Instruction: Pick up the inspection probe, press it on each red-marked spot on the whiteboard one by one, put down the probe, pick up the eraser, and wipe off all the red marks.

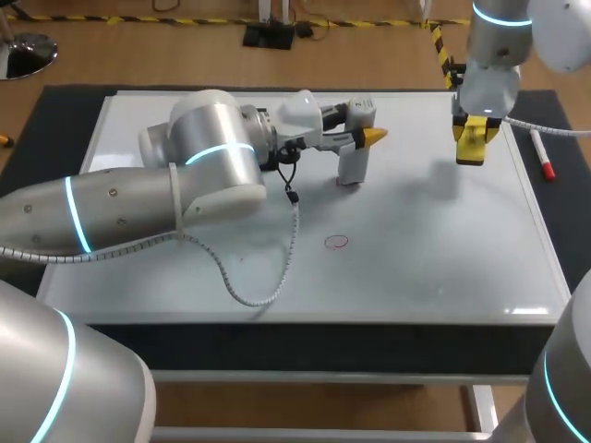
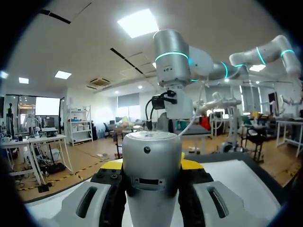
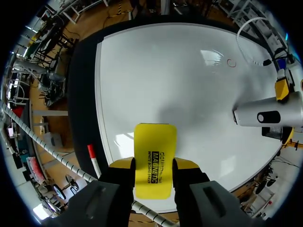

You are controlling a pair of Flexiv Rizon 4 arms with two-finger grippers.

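The silver cylindrical probe (image 1: pixel 353 164) is upright over the far middle of the whiteboard (image 1: pixel 434 268), with my left gripper (image 1: pixel 367 136) shut on it. In the left wrist view the probe (image 2: pixel 151 165) fills the gap between the yellow tips of the left gripper (image 2: pixel 151 163). I cannot tell whether its lower end touches the board. One small red circle (image 1: pixel 337 242) lies nearer the front, clear of the probe. My right gripper (image 1: pixel 473 140) hovers at the far right, shut on the yellow eraser (image 3: pixel 155 158). From the right wrist, the probe (image 3: pixel 267 113) and red circle (image 3: pixel 231 63) lie to the right.
A red-capped marker pen (image 1: pixel 542 155) lies on the dark mat just right of the whiteboard, also seen as the marker (image 3: pixel 93 158) beside the right gripper. The left arm's cable (image 1: pixel 268 277) droops onto the board left of the red circle.
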